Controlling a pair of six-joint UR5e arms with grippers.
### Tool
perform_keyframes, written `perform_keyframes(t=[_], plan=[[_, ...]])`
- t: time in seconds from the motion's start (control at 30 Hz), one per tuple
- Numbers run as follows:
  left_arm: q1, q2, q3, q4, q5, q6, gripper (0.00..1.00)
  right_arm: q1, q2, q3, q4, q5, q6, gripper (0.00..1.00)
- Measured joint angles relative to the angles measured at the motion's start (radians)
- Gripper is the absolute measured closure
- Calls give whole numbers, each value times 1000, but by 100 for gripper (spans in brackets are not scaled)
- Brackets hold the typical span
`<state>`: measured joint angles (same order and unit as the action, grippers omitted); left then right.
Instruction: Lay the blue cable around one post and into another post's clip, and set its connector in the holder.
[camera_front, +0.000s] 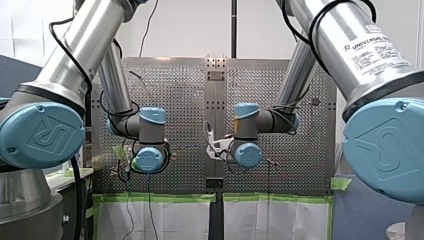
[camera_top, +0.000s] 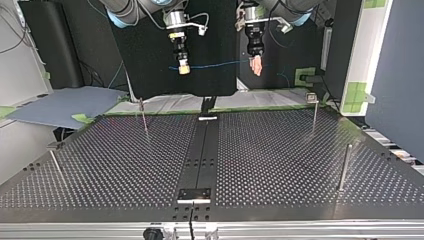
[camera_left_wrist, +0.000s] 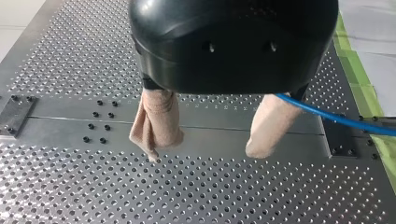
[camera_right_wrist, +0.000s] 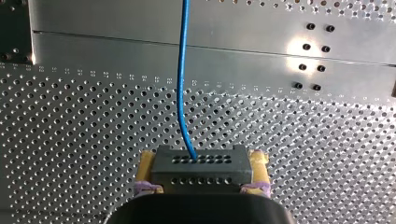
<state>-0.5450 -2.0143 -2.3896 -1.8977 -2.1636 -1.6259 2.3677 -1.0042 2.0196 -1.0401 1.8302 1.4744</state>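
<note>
Top view: both grippers hang above the far edge of the perforated metal table, with a thin blue cable stretched almost level between them. My right gripper is clamped on a dark grey connector block with rows of holes, its yellow pads pressing either side; the cable leaves the block's face ahead of the gripper. My left gripper is spread wide, the cable running against one beige padded finger. Four slim metal posts stand on the table, well apart from both grippers. Green tape edges the table. Black lettering on my right arm's silver tube begins "UNIVERSAL"; the smaller print is unreadable
</note>
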Motion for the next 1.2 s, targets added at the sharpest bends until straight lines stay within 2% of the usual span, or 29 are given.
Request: perform_keyframes(t=[0.37, 0.43, 0.6, 0.87, 1.2], plan=[[0, 0, 0, 0, 0, 0, 0, 0, 0, 0, 0, 0, 0, 100], [0, 0, 0, 0, 0, 0, 0, 5, -5, 2, 5, -3, 0, 100], [0, 0, 0, 0, 0, 0, 0, 21, -45, 3, 46, -7, 0, 100], [0, 0, 0, 0, 0, 0, 0, 24, -65, 3, 134, -8, 0, 100], [0, 0, 0, 0, 0, 0, 0, 25, -66, 3, 152, -8, 0, 100]])
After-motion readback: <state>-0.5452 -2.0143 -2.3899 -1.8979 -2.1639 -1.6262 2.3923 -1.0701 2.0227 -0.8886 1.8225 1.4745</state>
